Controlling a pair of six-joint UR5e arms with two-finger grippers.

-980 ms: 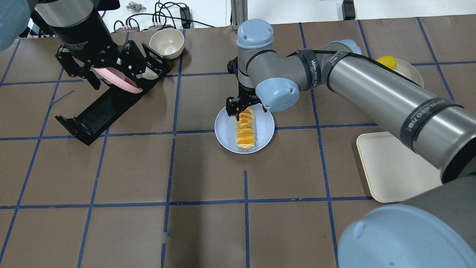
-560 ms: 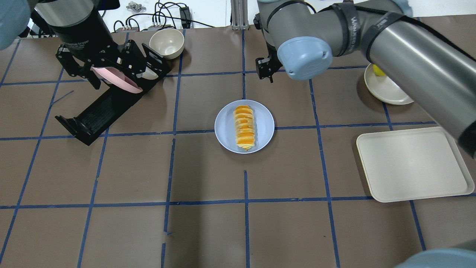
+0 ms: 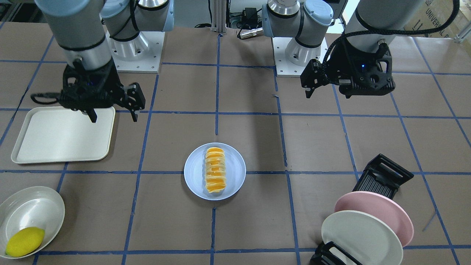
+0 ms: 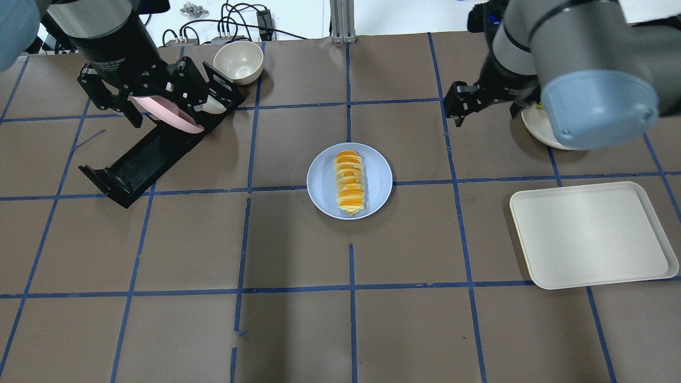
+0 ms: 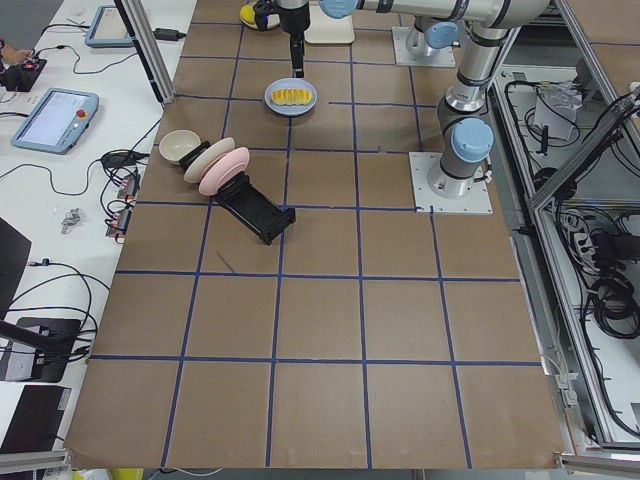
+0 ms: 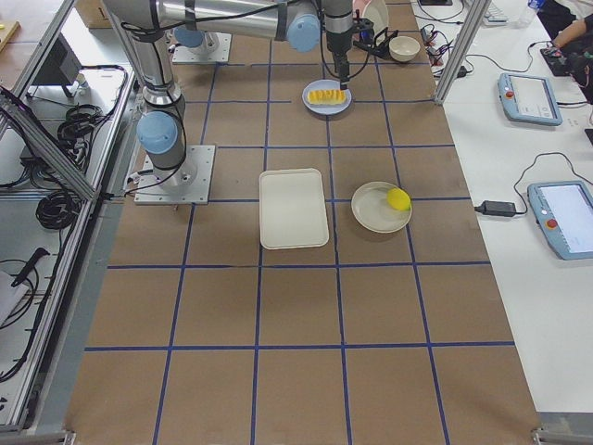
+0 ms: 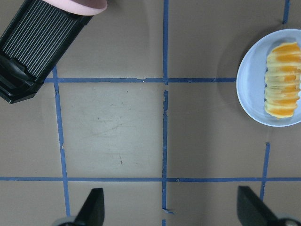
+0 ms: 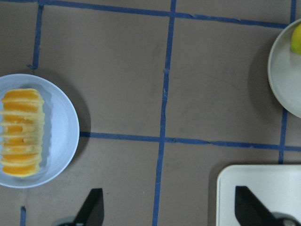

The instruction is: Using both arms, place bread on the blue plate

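Note:
The bread (image 4: 349, 182), striped orange and cream, lies lengthwise on the blue plate (image 4: 322, 186) at the table's middle. Both also show in the front view, the bread (image 3: 214, 170) on the plate (image 3: 191, 173), and in both wrist views. My right gripper (image 4: 487, 109) is open and empty, raised to the right of the plate; the front view (image 3: 113, 116) shows it at the tray's corner. My left gripper (image 4: 159, 109) is open and empty, raised on the left side; it also shows in the front view (image 3: 329, 90). Neither touches the bread.
A cream tray (image 4: 590, 234) lies at the right. A white plate (image 3: 33, 209) with a yellow lemon (image 3: 24, 241) sits beyond it. A black dish rack (image 3: 382, 176) holds a pink plate (image 3: 382, 208) and a cream plate (image 3: 360, 235). A cream bowl (image 4: 238, 61) stands at the far edge.
My right gripper was around the bread's far end on the plate; it has come off, risen and swung right. The bread stays on the plate. The left arm has not moved.

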